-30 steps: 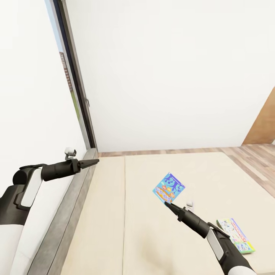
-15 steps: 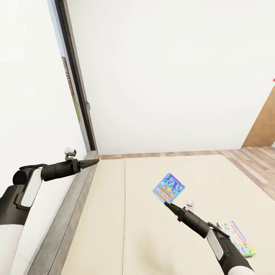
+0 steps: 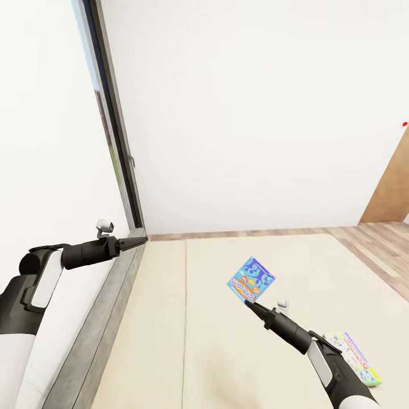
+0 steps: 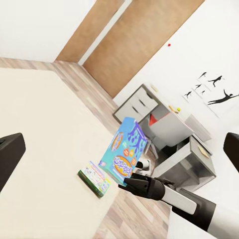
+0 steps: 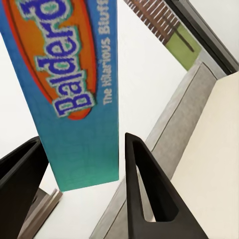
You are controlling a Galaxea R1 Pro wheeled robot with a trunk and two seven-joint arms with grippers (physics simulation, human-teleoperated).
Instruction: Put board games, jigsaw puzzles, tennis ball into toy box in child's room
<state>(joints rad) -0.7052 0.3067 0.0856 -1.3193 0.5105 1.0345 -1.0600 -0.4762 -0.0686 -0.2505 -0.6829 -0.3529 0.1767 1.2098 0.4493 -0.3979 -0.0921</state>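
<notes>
Fingers of the right gripper (image 3: 247, 303) pinch the lower edge of the blue game box (image 3: 251, 279), holding it upright above the bed (image 3: 227, 352). A second game box (image 3: 355, 359) lies flat on the mattress near its right edge. The left gripper (image 3: 142, 241) hovers by the headboard (image 3: 96, 335), fingers spread apart, holding nothing. Beyond stands the desk (image 4: 172, 132).

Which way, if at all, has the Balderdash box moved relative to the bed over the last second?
Yes, slightly up, away from the bed. The Balderdash box, in the right gripper, has drawn away from the board game lying there.
</notes>
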